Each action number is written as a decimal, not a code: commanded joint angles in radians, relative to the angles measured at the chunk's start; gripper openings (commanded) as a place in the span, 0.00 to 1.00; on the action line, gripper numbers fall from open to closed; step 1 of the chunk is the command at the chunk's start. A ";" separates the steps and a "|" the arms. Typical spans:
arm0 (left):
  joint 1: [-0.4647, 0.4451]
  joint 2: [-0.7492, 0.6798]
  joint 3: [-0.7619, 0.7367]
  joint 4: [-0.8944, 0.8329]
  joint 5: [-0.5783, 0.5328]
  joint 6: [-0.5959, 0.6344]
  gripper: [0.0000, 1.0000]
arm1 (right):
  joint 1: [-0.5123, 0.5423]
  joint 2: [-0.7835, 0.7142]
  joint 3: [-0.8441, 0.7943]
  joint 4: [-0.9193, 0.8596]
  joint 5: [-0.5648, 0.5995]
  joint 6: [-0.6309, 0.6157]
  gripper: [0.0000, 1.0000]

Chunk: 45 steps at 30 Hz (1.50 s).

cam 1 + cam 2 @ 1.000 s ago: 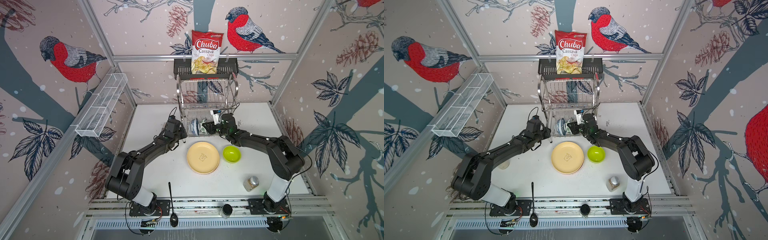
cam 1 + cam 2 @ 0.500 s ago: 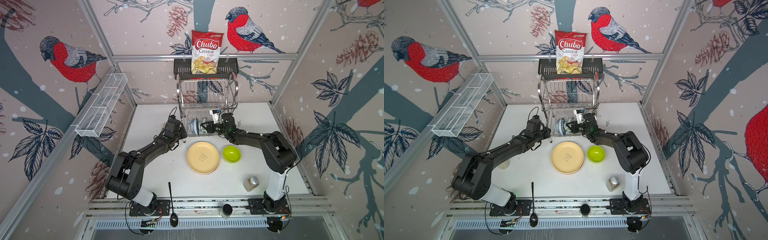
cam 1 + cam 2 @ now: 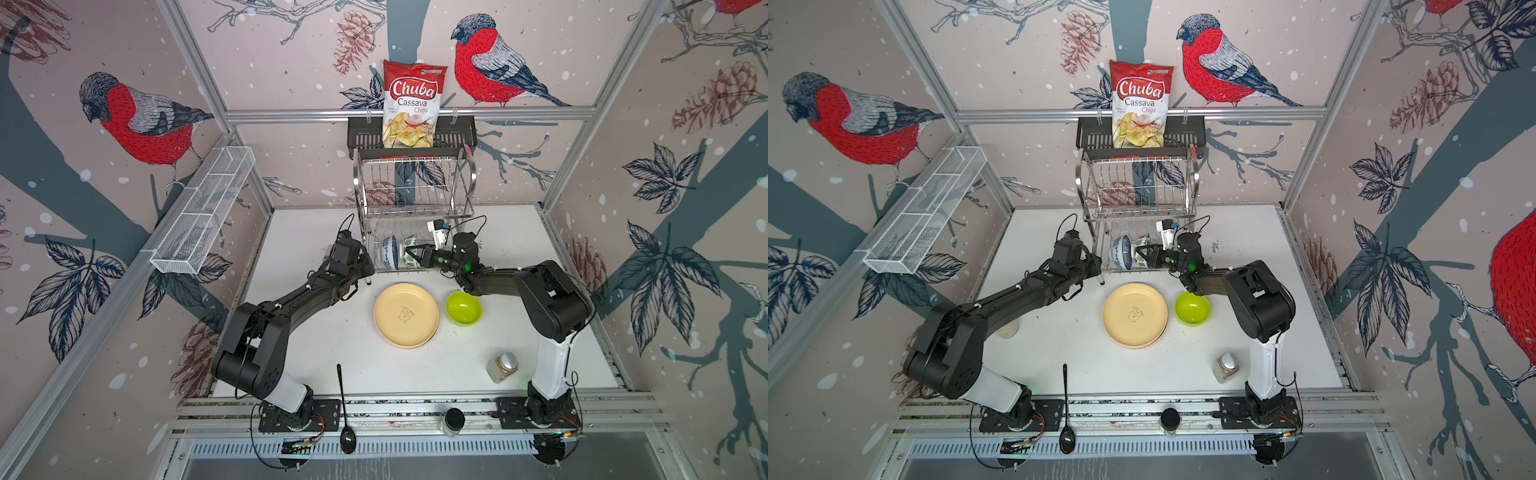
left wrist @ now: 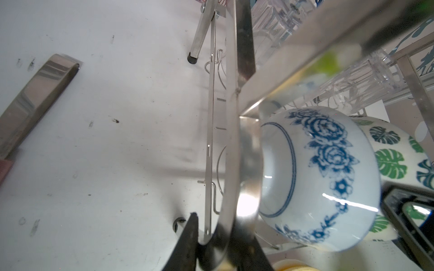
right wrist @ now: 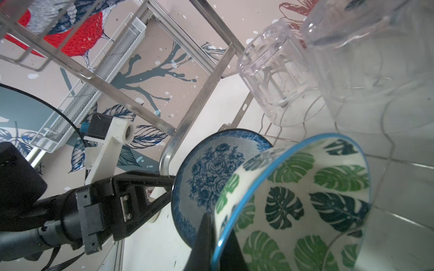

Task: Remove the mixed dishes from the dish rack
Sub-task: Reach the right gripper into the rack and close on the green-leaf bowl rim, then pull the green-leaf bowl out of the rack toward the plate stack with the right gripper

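Note:
The steel dish rack (image 3: 411, 187) (image 3: 1138, 187) stands at the back of the table. On its lower tier a blue-white patterned bowl (image 3: 389, 257) (image 4: 317, 178) and a green-leaf bowl (image 3: 410, 258) (image 5: 305, 199) stand on edge, with clear tumblers (image 5: 272, 77) (image 4: 352, 79) behind them. My right gripper (image 3: 409, 253) (image 5: 217, 244) is shut on the leaf bowl's blue rim. At the rack's left side, my left gripper (image 3: 365, 266) (image 4: 216, 239) is shut on the curved steel frame (image 4: 231, 164). A yellow plate (image 3: 406, 314) and a lime green bowl (image 3: 463, 307) lie on the table in front.
A spice jar (image 3: 503, 366) stands at the front right and a black-lidded jar (image 3: 453, 420) on the front rail. A black spoon (image 3: 345, 407) lies at the front edge. A white mesh basket (image 3: 203, 216) hangs on the left wall. A chips bag (image 3: 411, 104) sits on the black shelf above the rack.
My right gripper has closed on the leaf bowl's rim, and the right arm's elbow has swung inward. The left gripper has kept its hold on the rack frame.

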 commanded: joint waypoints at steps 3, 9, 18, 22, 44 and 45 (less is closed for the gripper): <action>0.004 0.002 -0.011 -0.046 -0.027 -0.013 0.26 | -0.021 0.036 -0.039 0.203 -0.047 0.187 0.00; 0.004 -0.007 -0.021 -0.050 -0.038 -0.011 0.26 | -0.030 0.085 -0.047 0.408 -0.099 0.331 0.00; 0.004 -0.011 -0.028 -0.051 -0.046 -0.016 0.26 | -0.031 0.086 -0.041 0.523 -0.121 0.419 0.00; 0.004 -0.014 -0.026 -0.051 -0.046 -0.015 0.26 | -0.030 0.063 -0.046 0.538 -0.126 0.430 0.00; 0.004 -0.123 -0.032 -0.110 -0.053 0.010 0.46 | 0.047 -0.326 -0.286 0.139 -0.036 0.158 0.00; 0.004 -0.141 -0.042 -0.113 -0.059 0.009 0.46 | 0.060 -0.365 -0.295 0.078 -0.015 0.119 0.00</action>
